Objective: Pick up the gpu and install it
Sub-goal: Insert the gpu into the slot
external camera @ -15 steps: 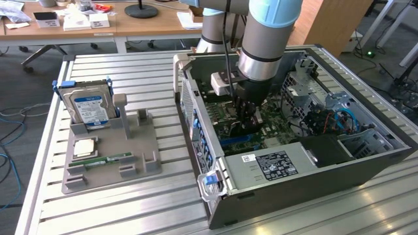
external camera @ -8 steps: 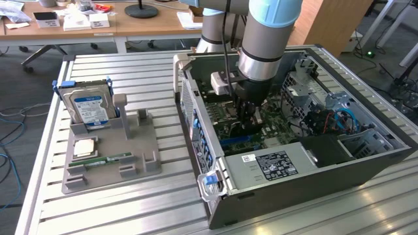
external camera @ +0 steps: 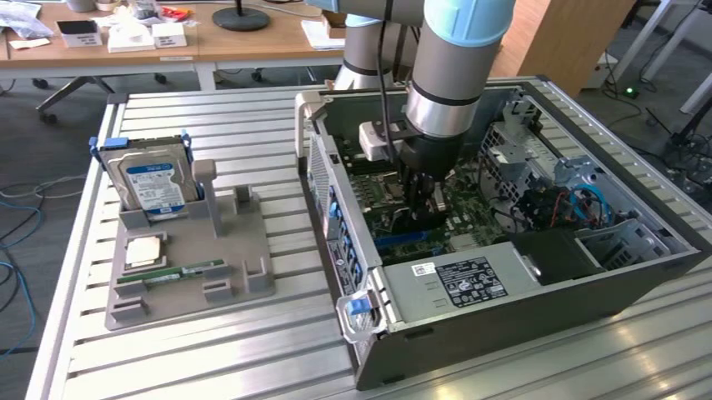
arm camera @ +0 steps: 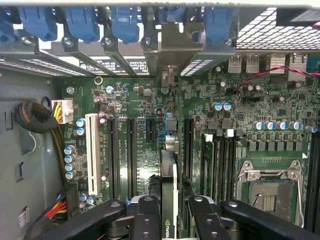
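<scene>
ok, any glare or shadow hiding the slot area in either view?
Exterior view: glare streaks on the metal table, and the case is shaded inside under the arm. Wrist view: the motherboard is evenly lit with no glare, the gpu sits unshadowed in the gripper, the vent grille is washed out.

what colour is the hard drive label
Blue; the label shows best in the exterior view.

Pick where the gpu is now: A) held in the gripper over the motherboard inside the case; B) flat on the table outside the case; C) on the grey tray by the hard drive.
A: the gripper clamps the gpu edge-on above the motherboard, inside the case.
</scene>
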### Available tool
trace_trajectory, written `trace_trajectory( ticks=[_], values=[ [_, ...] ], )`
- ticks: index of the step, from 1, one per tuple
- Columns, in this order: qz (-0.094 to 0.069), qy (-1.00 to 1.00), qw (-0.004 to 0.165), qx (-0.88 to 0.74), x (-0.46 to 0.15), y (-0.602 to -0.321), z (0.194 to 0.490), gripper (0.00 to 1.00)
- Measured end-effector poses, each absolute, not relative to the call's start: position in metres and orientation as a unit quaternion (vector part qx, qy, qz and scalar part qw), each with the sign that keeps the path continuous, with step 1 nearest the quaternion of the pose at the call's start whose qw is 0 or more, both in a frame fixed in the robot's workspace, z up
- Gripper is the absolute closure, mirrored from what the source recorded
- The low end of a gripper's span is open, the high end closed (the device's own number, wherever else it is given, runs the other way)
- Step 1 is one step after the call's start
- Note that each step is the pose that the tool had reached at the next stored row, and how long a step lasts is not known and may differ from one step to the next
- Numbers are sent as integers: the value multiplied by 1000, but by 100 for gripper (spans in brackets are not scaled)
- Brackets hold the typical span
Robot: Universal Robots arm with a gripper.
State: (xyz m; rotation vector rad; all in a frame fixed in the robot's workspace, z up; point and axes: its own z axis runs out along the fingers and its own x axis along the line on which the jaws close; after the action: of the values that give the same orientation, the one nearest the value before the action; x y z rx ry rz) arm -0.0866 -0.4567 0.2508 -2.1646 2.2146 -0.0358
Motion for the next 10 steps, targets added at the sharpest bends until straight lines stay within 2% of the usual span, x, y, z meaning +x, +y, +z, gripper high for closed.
trace_trajectory(
  ticks=[10],
  values=[
    [-12,722,22,-692,-87,-457,249,74]
  ],
)
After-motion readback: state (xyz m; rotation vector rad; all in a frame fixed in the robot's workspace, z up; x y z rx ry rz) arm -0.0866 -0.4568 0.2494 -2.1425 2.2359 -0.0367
